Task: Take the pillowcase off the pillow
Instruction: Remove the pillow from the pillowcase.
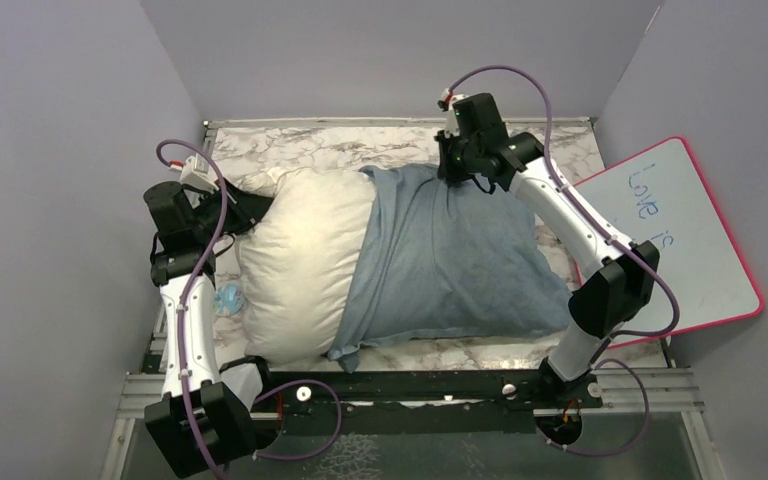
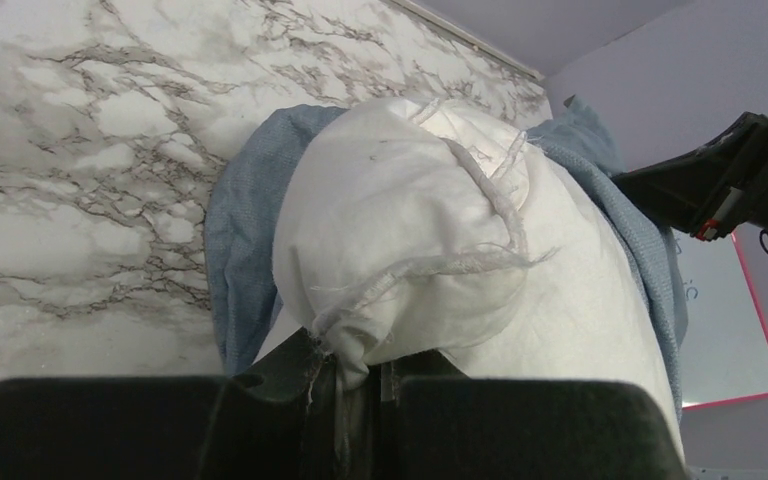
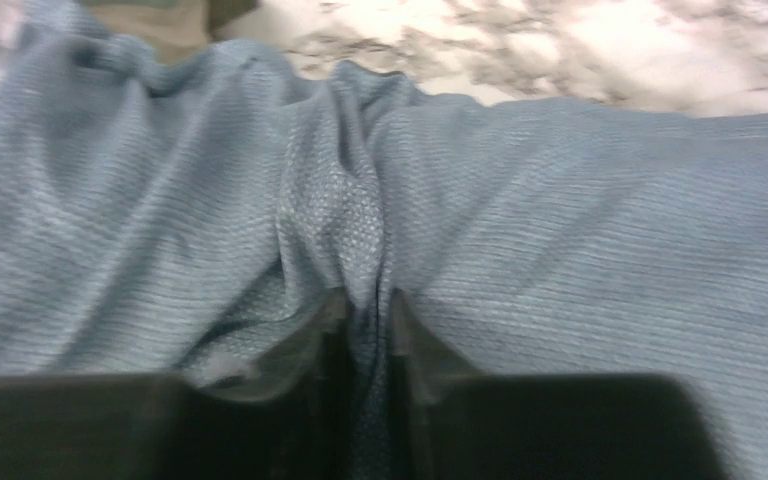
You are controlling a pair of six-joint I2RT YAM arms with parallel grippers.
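The white pillow (image 1: 300, 262) lies across the marble table, its left half bare. The grey-blue pillowcase (image 1: 450, 260) covers its right half. My left gripper (image 1: 250, 208) is shut on the pillow's far left corner; in the left wrist view the white corner (image 2: 400, 250) is pinched between the jaws of my left gripper (image 2: 365, 375), with the pillowcase (image 2: 245, 220) behind it. My right gripper (image 1: 452, 170) is at the pillowcase's far edge, shut on a fold of the blue cloth (image 3: 360, 230); the fold runs between the jaws of my right gripper (image 3: 368, 310).
A pink-rimmed whiteboard (image 1: 680, 235) with blue writing leans at the right. A small blue object (image 1: 228, 297) lies by the left arm. Grey walls enclose the table on three sides. The marble top (image 1: 300, 145) shows behind the pillow.
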